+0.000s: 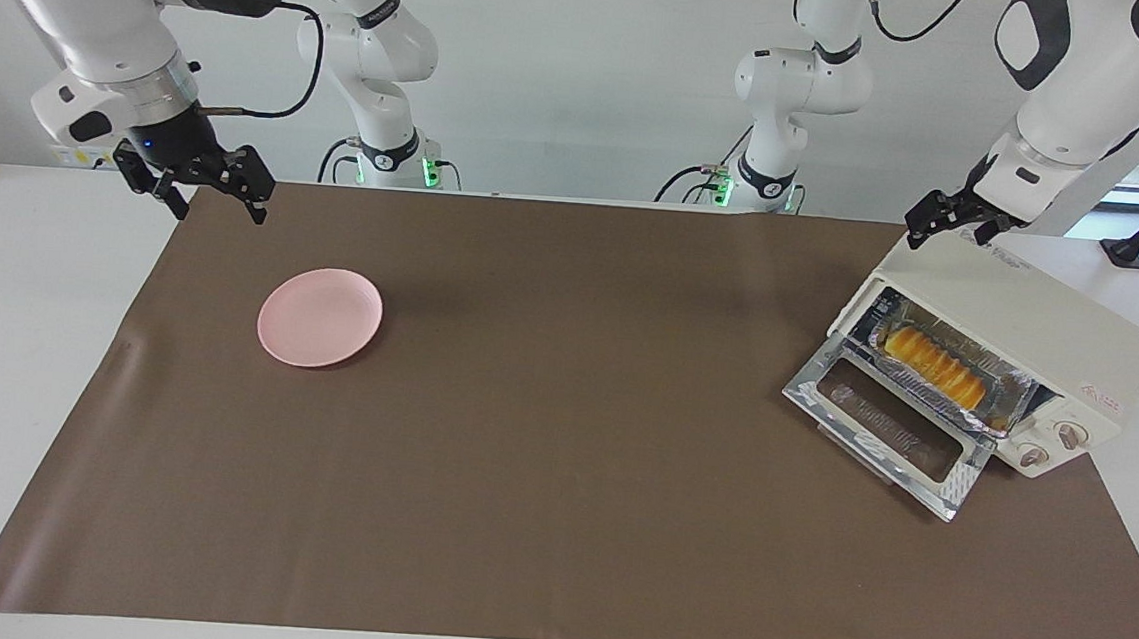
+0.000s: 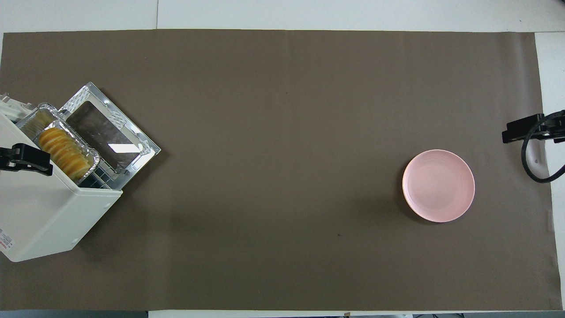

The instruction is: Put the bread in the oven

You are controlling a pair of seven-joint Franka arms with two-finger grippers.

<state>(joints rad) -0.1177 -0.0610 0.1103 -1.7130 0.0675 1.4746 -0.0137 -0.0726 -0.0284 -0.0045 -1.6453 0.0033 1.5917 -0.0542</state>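
Golden bread (image 1: 933, 369) lies in its foil tray (image 1: 996, 415) inside the oven (image 1: 1059, 339) at middle right, door (image 1: 887, 437) dropped for loading, so the left gripper (image 1: 955, 222) hangs open and empty above, while the right gripper (image 1: 206, 189) waits open and empty upper left

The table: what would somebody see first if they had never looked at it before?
Probably the oven at the left arm's end of the table, its shiny door dropped open and the yellow bread lying in a foil tray at its mouth. Then the pink plate, alone on the brown mat toward the right arm's end. The open left gripper is above the oven, and the open right gripper waits above the mat's edge.
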